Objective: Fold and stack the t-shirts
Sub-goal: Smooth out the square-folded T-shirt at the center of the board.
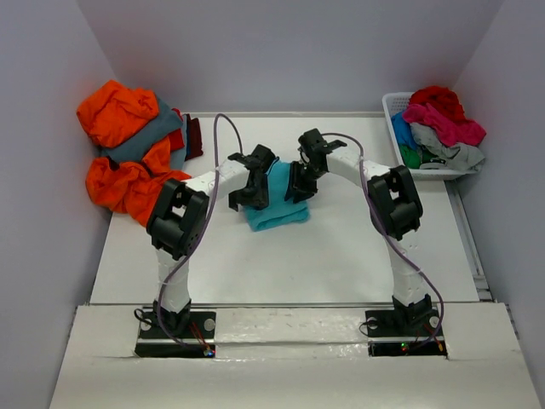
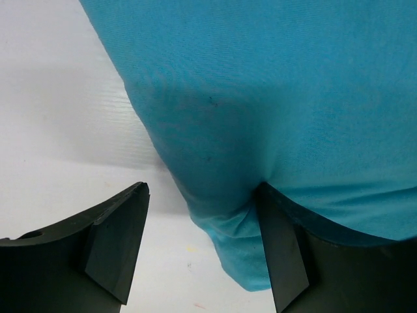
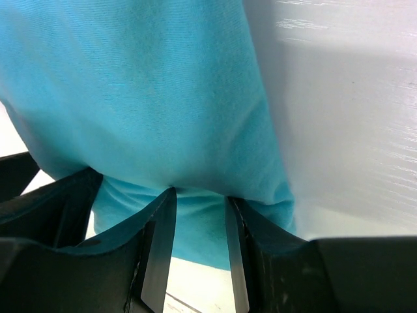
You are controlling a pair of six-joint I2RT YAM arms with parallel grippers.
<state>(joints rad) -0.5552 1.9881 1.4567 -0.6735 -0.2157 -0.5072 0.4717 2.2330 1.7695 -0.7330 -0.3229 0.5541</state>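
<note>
— Where's your shirt [image 1: 277,213]?
— Centre: one, turquoise, long axis running near to far. Your left claw [image 2: 201,192] stands spread at its left edge; your right claw [image 3: 201,195] pinches its right edge. One basket [image 1: 393,106], far right.

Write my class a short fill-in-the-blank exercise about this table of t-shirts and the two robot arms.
1. The t-shirt lying in the middle of the table is coloured ____.
2. The left claw has its jaws ____.
3. The white basket sits at the far ____ corner.
4. The heap at far left is mostly grey and ____.

Missing words: turquoise, open, right, orange.
</note>
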